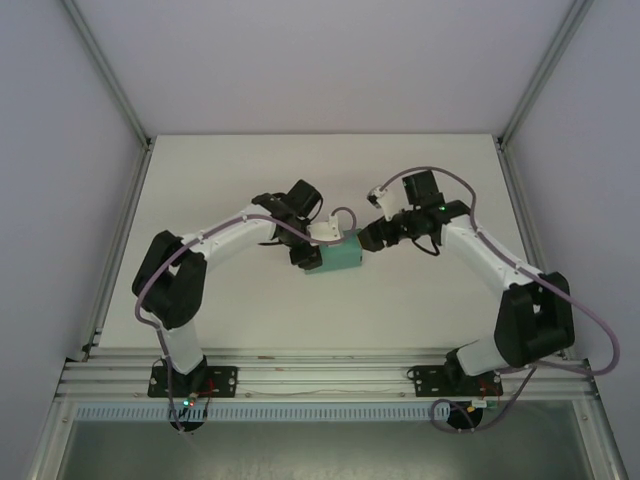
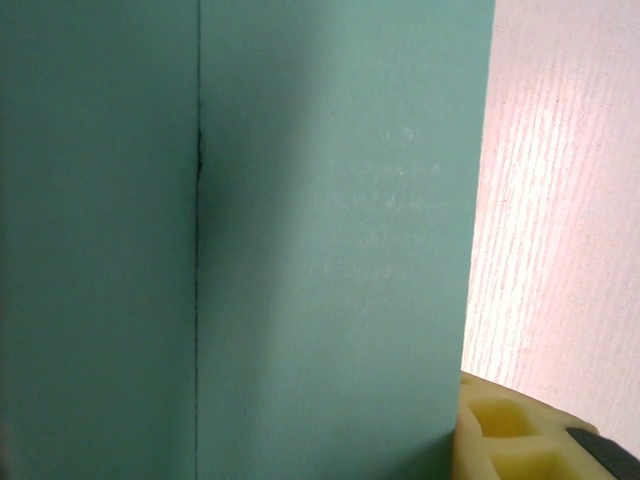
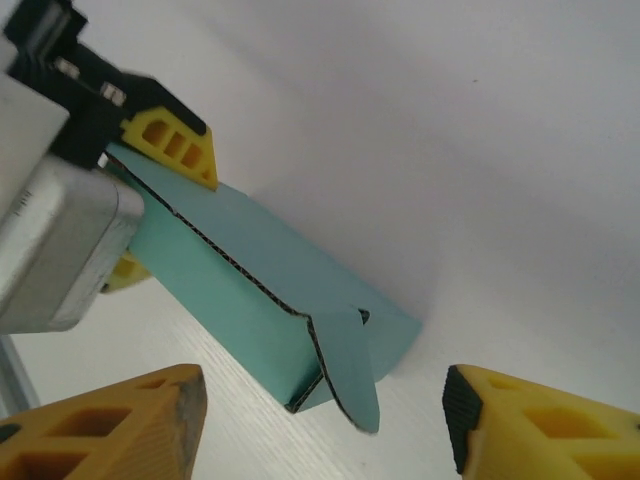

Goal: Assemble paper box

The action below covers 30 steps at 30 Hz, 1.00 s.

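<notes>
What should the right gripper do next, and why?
Probably ease the open right gripper forward to press the loose end flap inward: the left gripper clamps the far end of the paper box, and that flap juts out untucked.

Top external: set high above and behind the arm bases, looking down and forward over the whole white surface. Left wrist: jammed right against the paper box, seemingly square onto one panel. Right wrist: low and near, angled along that same paper box toward the left gripper. Shared across all three: the paper box.
</notes>
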{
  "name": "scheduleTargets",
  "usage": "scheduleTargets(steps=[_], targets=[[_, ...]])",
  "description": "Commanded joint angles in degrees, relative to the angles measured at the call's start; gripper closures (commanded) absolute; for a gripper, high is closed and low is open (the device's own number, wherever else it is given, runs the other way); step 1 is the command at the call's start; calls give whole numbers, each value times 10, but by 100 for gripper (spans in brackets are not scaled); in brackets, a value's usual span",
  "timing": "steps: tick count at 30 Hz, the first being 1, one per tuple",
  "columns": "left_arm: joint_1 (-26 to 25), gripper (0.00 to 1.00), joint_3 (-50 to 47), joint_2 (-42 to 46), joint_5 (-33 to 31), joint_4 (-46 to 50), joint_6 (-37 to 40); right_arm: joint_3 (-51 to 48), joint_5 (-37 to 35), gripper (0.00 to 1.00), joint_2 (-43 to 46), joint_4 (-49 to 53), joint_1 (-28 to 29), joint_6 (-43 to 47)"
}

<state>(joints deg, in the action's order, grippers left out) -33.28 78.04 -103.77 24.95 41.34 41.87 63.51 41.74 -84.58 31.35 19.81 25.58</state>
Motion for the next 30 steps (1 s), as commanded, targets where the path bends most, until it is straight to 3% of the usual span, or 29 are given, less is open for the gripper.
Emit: scheduleTargets(steps=[1, 9, 16, 19, 23, 27, 30], targets=[[2, 65, 24, -18, 12, 36, 11, 46, -26, 43, -22, 42, 16, 56], [2, 65, 36, -24, 7, 41, 0, 96, -30, 78, -74, 92, 18, 68], [2, 65, 52, -33, -2, 40, -25, 67, -66, 80, -51, 75, 23, 26], [2, 65, 62, -37, 2, 44, -27, 58, -66, 93, -41, 51, 25, 1], [2, 64, 63, -38, 3, 35, -41, 34, -75, 98, -20, -4, 43, -77], [2, 63, 62, -37, 0, 29, -49, -16, -129, 100, 8, -108, 51, -260], [2, 62, 63, -36, -1, 28, -51, -74, -173, 100, 37, -183, 75, -339]])
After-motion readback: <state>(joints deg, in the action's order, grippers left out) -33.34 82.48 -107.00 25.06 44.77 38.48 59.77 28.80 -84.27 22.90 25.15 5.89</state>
